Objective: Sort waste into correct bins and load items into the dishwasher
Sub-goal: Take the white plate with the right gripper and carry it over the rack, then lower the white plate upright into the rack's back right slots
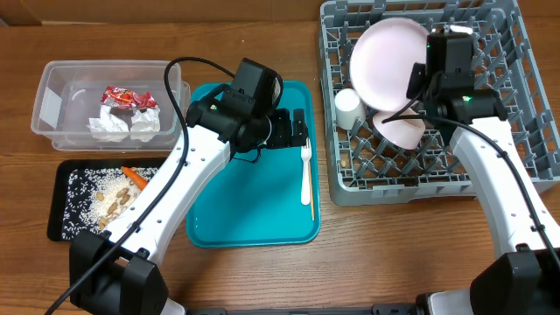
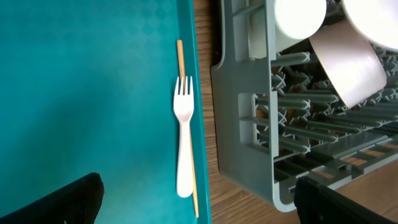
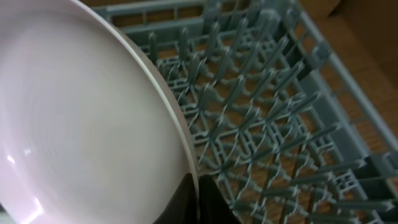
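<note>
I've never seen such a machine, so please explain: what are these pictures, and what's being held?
You're seeing two robot arms, each ending in a two-finger gripper. One picture looks down from above; two come from wrist cameras. The left gripper hangs open over a teal tray carrying a white fork and wooden stick. The right gripper pinches a pink plate above the grey dish rack, near a cup and bowl. A clear tub holds napkins and a red wrapper; a black tray holds food scraps.
</note>
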`<state>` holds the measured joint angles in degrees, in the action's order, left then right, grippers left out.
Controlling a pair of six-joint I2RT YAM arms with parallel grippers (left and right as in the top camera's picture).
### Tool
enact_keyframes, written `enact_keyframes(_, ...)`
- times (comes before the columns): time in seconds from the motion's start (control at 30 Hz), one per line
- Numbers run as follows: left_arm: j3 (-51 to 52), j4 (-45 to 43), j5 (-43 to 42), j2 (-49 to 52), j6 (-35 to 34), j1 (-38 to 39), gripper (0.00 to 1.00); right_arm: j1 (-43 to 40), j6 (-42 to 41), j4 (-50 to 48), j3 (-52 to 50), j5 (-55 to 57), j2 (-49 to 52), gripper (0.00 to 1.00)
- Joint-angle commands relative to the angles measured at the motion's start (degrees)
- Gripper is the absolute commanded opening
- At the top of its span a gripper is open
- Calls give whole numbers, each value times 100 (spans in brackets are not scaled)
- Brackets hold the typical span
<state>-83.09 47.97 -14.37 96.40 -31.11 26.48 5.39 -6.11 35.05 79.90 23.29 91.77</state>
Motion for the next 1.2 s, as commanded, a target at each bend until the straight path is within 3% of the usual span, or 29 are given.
enact_keyframes(0.0,-129,-22,-4,-96,74,-31,100,-61,649,-293,-7,525,-24,4)
enact_keyframes(0.27,-129,-22,-7,-96,74,-31,100,-402,1847,-831,-7,890,-24,4)
enact_keyframes(0.7,-129,-22,-4,-96,74,-31,100,-964,1639,-903,-9,1003,382,4)
enact_keyframes(1.17,-129,-22,-4,-96,74,-31,100,-960,1644,-1340,-9,2551,769,4)
